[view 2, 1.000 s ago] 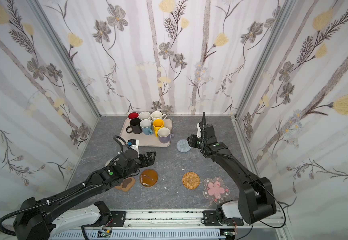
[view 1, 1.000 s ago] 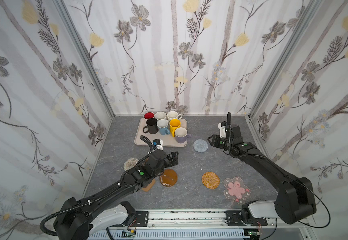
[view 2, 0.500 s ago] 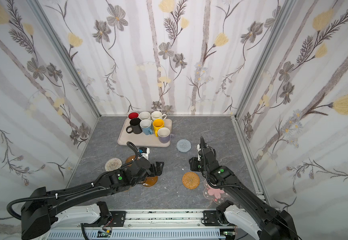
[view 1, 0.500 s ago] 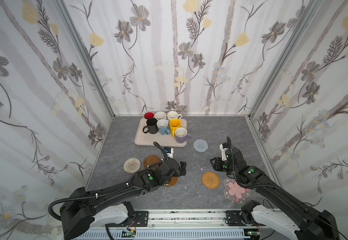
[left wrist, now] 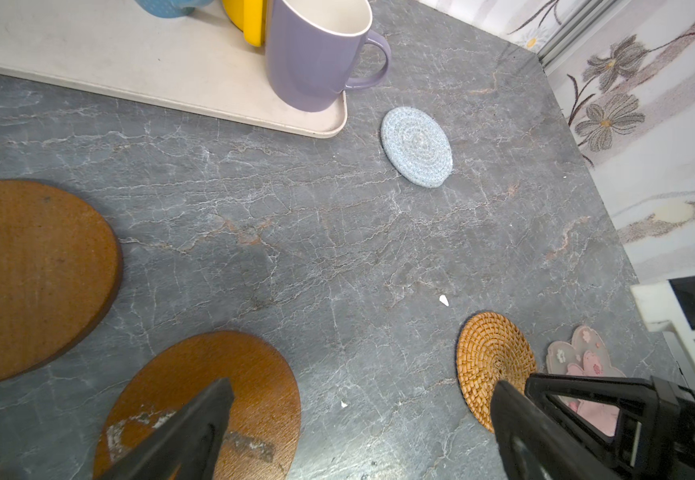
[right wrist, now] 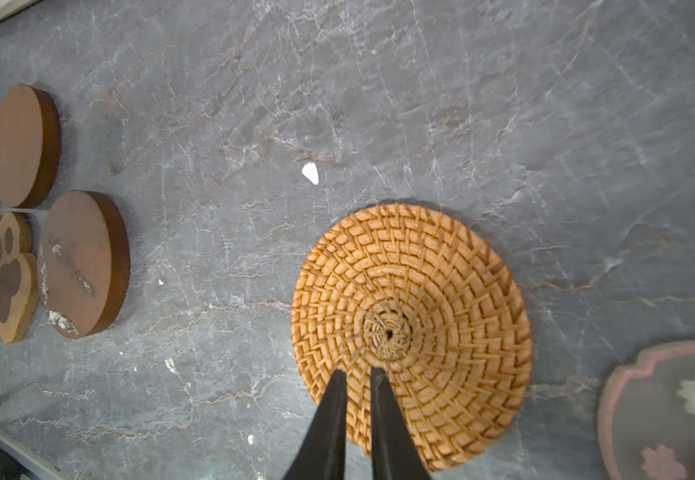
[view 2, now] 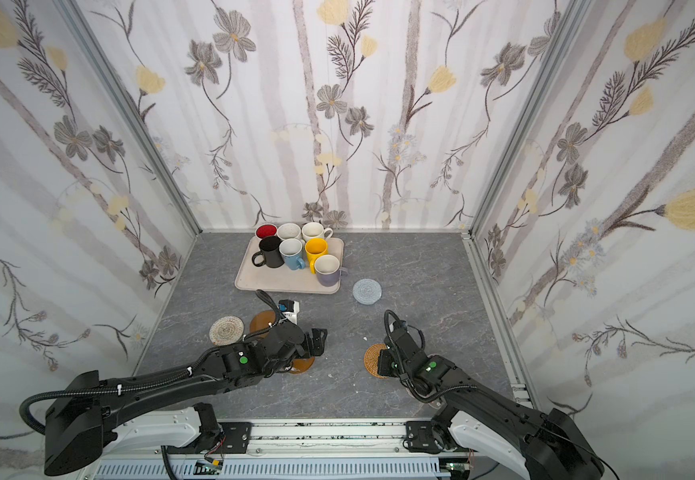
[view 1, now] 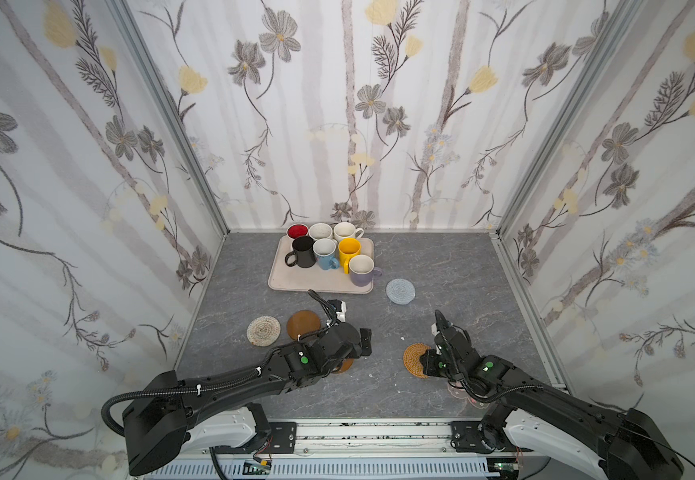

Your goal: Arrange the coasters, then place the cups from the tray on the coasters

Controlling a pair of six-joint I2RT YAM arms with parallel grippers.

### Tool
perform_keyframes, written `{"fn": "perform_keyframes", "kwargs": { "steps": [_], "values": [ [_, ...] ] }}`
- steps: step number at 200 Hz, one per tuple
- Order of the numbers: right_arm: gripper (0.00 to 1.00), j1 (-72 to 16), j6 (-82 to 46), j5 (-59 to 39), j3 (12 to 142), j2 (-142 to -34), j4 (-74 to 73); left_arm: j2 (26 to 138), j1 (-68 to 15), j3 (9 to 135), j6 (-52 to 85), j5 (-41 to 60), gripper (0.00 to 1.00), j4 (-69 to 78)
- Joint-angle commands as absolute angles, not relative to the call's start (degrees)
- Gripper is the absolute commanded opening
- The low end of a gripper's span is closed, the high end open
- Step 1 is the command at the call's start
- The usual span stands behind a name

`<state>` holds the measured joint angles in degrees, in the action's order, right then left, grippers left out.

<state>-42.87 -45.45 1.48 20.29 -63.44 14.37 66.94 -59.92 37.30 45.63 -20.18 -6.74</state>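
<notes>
Right gripper (right wrist: pixel 356 374) pinched together, tips over the rattan coaster (right wrist: pixel 412 316) at five o'clock; left gripper (left wrist: pixel 360 392) gapes wide above an amber disc (left wrist: pixel 256 374) (cups (view 1: pixel 324 249) sit on the tray (view 1: pixel 296 279), twelve o'clock).

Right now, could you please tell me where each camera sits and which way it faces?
Top views: high at the front, facing down toward the back wall; left arm, right arm show.
Left wrist: low, facing the tray; open left gripper shows.
Right wrist: over the rattan coaster; shut right gripper shows.
Shared: both wrist views show that coaster.
</notes>
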Motion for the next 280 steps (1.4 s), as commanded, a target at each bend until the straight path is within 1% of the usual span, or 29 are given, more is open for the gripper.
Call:
{"fn": "perform_keyframes", "kwargs": {
  "steps": [1, 47, 119, 225, 232, 280],
  "values": [
    [0.15, -44.3, -48.9, 2.4, 19.0, -65.4, 8.9, 66.5, -60.0, 36.5, 47.1, -21.5, 1.0, -6.9],
    [0.17, -44.6, -49.7, 1.1, 17.9, -70.9, 4.2, 66.6, -59.9, 35.5, 47.4, -21.4, 1.0, -6.8],
    [0.21, -43.5, -48.2, -0.4, 20.7, -83.2, 0.5, 67.9, -59.1, 35.7, 47.1, -20.6, 1.0, -6.4],
    [0.21, -33.8, -42.2, -4.3, 25.0, -91.0, -1.7, 69.8, -53.5, 35.4, 45.1, -16.2, 1.0, -4.0],
    [0.21, -33.2, -41.7, -4.7, 25.4, -93.4, -1.9, 70.1, -53.1, 35.5, 45.0, -15.9, 1.0, -3.7],
    [0.21, -29.7, -38.8, -7.4, 29.6, -99.2, -2.5, 71.9, -50.0, 36.5, 43.1, -13.7, 1.0, -2.2]
  ]
}}
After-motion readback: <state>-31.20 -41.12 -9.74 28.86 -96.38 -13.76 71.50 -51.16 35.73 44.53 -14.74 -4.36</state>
